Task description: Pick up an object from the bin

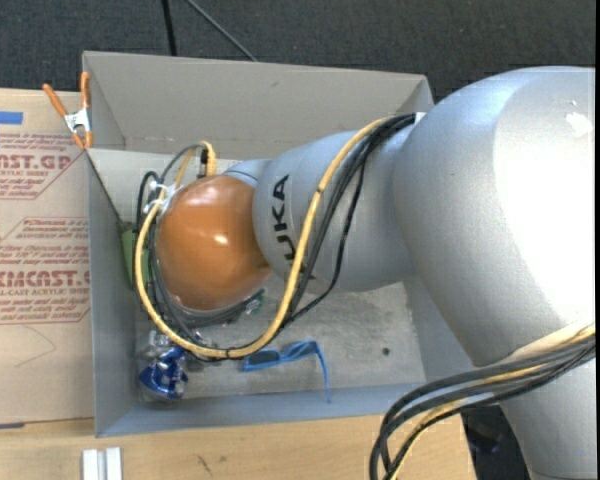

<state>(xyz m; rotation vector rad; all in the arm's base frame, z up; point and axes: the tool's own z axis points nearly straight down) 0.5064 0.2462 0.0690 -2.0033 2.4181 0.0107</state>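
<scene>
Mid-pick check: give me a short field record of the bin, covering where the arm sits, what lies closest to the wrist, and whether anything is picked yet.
arm: grey arm reaches in from the right, wrist over the bin's left half
wrist: orange cover, looped by yellow and black cables
bin: grey metal bin
closest thing: shiny blue crumpled thing, near-left corner, just below the wrist
also: thin blue bent strip to its right; green thing at the left wall, partly hidden
picked: cannot tell
</scene>
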